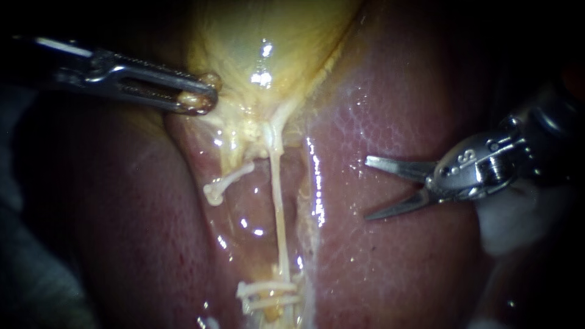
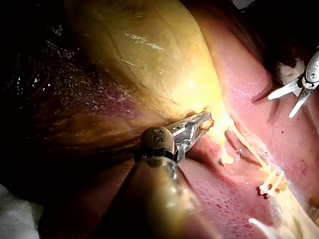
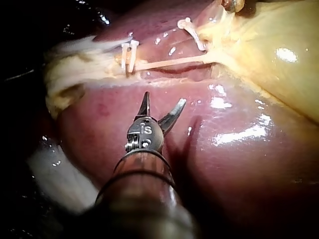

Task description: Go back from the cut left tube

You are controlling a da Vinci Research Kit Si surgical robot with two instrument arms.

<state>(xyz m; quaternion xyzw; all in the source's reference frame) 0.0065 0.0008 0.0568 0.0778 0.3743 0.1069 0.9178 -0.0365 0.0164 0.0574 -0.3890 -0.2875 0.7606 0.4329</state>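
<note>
The step of backing away looks nearly done. The right instrument [image 1: 369, 187] hangs over the liver [image 1: 390, 262], blades apart and empty, well right of the cut left tube [image 1: 230, 178], whose loose stub curls left of the whole tube [image 1: 279, 207]. The left instrument [image 1: 198, 100] grips the gallbladder [image 1: 268, 36] edge. The next move calls for drawing straight back rightward without touching the liver.

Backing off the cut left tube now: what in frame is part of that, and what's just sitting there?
In the job: right instrument, jaws open; cut left tube.
Just there: left instrument, jaws shut on gallbladder; liver; uncut tube; clips; white wad.
</note>
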